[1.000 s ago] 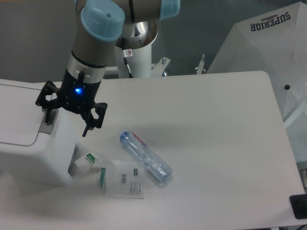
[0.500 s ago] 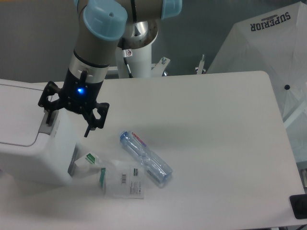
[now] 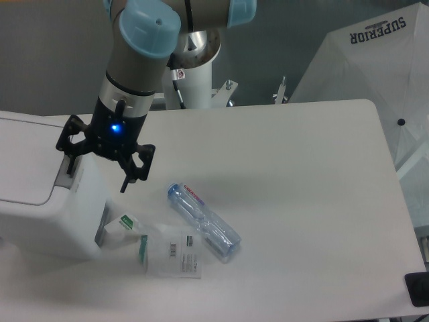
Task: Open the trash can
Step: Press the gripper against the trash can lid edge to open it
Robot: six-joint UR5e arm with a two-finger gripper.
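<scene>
Gripper (image 3: 97, 170) spread wide, holding nothing, one finger over the grey push tab (image 3: 66, 174) of the white trash can (image 3: 47, 208) at the left edge, lid down. Plastic bottle (image 3: 203, 221) lies right of it on the table (image 3: 301, 201).

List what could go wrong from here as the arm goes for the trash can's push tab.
1. The gripper is open and straddles the trash can's right edge; one finger is at the grey push tab, so a small offset could slip off the tab.
2. The other finger hangs outside the bin, above the small carton; pushing down might hit it.
</scene>
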